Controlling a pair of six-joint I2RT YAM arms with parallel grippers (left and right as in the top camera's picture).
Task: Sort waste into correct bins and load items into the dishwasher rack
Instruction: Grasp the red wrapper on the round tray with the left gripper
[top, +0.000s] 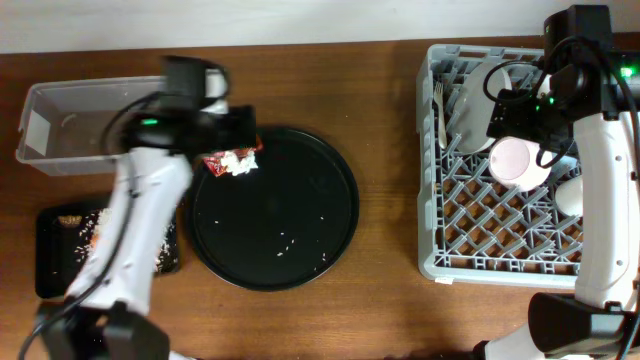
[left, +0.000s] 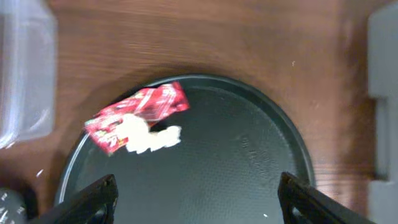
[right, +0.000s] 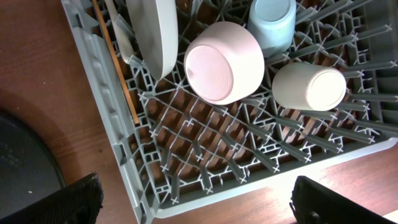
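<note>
Over toward the back-left of the bench (top: 380, 300), the wrapper (left: 138, 117) sits on the rim of the round black tray (left: 249, 155), long axis diagonal, just ahead of the left gripper (left: 198, 194) and skewed toward one finger, with the fingers spread wide and empty, so left's way nearer.

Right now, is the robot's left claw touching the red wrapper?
Apart. In the left wrist view, the left gripper hangs open, with bare round black tray showing between it and the wrapper.
</note>
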